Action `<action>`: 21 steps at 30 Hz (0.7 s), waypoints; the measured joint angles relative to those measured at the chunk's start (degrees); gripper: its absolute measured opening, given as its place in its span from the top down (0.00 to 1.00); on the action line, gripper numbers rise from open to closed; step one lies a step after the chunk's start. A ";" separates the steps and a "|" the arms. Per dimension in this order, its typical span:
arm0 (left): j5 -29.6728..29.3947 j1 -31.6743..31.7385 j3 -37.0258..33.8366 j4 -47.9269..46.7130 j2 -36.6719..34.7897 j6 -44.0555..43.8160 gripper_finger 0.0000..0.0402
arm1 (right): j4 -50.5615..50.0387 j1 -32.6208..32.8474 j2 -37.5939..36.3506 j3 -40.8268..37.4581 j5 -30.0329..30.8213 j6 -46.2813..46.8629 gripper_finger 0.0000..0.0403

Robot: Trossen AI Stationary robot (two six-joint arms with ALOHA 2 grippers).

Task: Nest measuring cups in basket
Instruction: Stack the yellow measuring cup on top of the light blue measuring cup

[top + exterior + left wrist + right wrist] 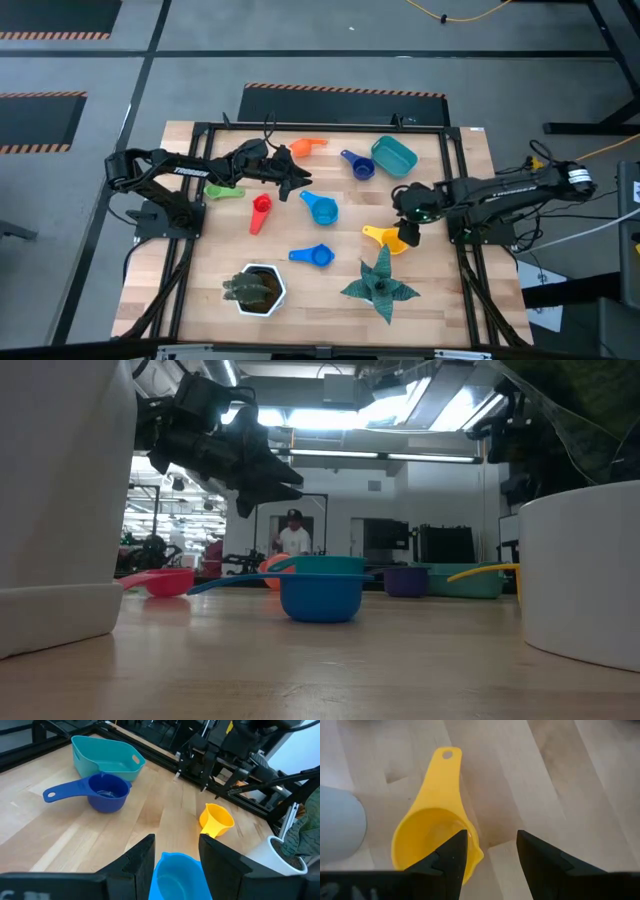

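A: Left hand point(177, 842) first. Held above the surface point(440, 300), fingers moderately apart, gripping nothing.

B: And just beyond those fingers?

A: Light blue cup point(177, 875), sitting on the wood below and slightly ahead of the tips, bowl up. Seen from above, just to the right of the hand point(297, 185), toward the middle of the surface.

B: Farther out along the same line?

A: Dark blue cup point(102, 792) next, handle lying sideways across the line of reach. Then the basket point(85, 762), right behind it, at the far right part of the surface and apparently holding nothing yet.

B: Right hand point(490, 837) now.

A: Also apart and carrying nothing. Poised over the yellow cup point(432, 835), though not centred: bowl under one finger only, the gap between the fingers mostly over bare wood.

B: Long axis of that cup?

A: Running straight away from the hand, handle end farthest, bowl nearest. From above, handle pointing toward the middle of the surface point(380, 236).

B: Nearer arm for the basket?

A: Probably the right. Basket point(396, 156) close to that side, well apart from the left arm's base. Likely a small sideways shift to straddle the bowl's rim before closing.

B: Other cups?

A: Orange, red, green and another blue, scattered, none nested.
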 joint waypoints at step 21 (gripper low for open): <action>0.00 0.00 0.00 -0.06 0.00 0.10 0.64 | 2.39 -1.67 9.73 -0.02 -2.43 -4.49 0.56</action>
